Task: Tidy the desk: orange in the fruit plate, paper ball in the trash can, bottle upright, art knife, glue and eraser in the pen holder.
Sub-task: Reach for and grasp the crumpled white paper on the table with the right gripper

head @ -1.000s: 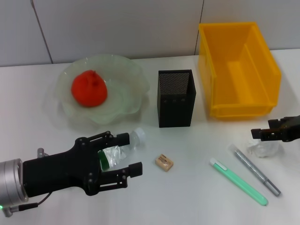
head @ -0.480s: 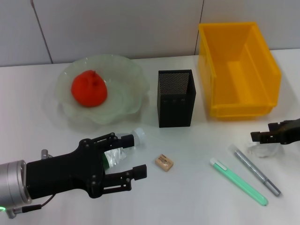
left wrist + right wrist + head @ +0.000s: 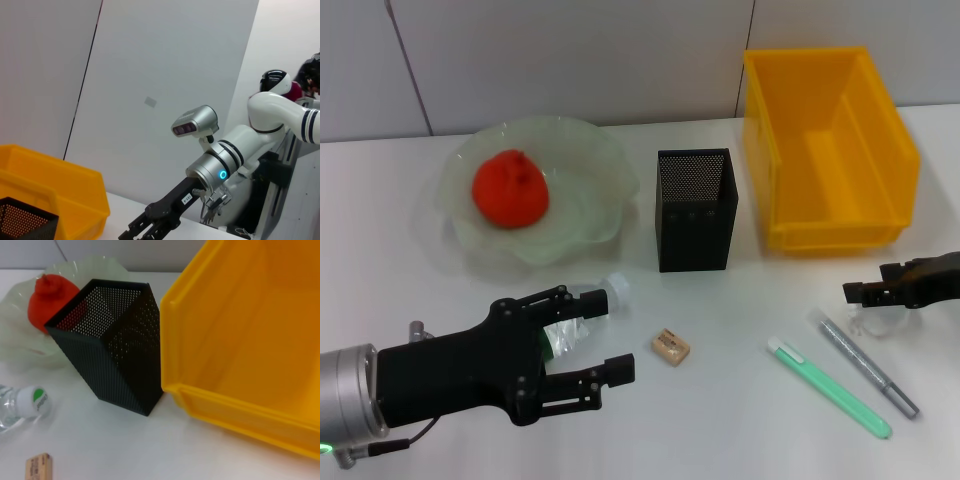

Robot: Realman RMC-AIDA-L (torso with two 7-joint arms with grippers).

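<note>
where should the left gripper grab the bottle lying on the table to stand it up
Grip the bottle across its clear body just below the white cap, coming down from above. It lies on its side, cap pointing toward the pen holder, and the open left gripper is still well above it.

The orange (image 3: 510,189) sits in the fruit plate (image 3: 590,160) at the back left of the table (image 3: 720,420). The pen holder (image 3: 693,210) stands upright between the plate and the trash can (image 3: 828,150). The bottle (image 3: 582,315) lies on its side, and the left gripper (image 3: 588,340) is spread wide high above it. The eraser (image 3: 670,346) lies just beside. The right gripper (image 3: 855,293) hovers over the paper ball (image 3: 882,322), near a green pen (image 3: 830,388) and a grey pen (image 3: 864,362).
</note>
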